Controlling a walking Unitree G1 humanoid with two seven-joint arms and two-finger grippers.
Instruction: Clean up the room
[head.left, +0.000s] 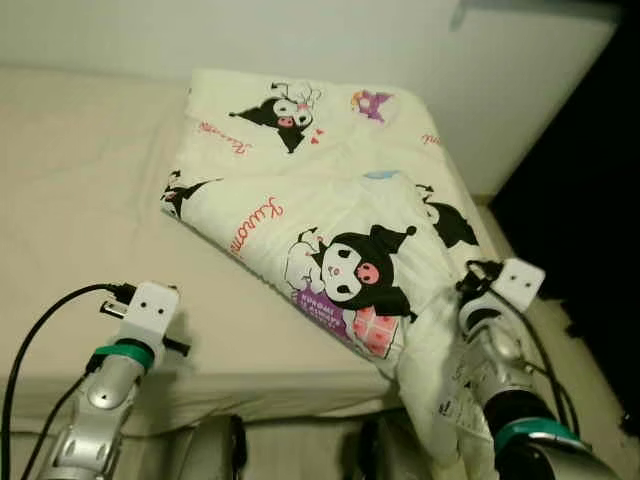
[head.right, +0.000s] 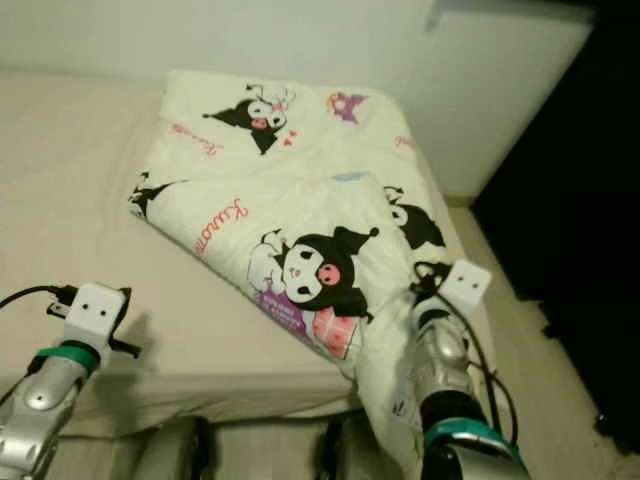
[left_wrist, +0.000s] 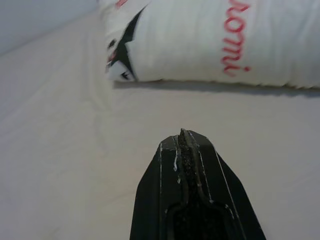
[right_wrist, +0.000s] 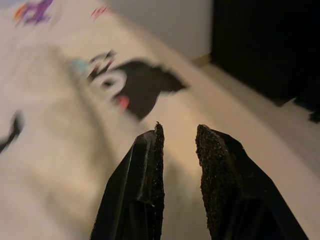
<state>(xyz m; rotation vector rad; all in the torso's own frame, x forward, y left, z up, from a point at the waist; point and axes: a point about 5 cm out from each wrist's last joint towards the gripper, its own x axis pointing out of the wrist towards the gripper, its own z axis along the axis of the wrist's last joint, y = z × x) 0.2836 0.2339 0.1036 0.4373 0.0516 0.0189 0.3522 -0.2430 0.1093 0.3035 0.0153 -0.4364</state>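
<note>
Cream cartoon-print blanket (head.left: 330, 200) lies folded on the bed (head.left: 80, 200); left claw (left_wrist: 183, 137) pressed together above the sheet, right claw (right_wrist: 178, 135) spread beside the blanket.

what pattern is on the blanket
Cream with black cartoon characters and red script on the blanket; clearest in the left eye view.

Cartoon-print quilt (head.left: 330, 190), seemingly folded, on bed (head.left: 80, 200)
</note>
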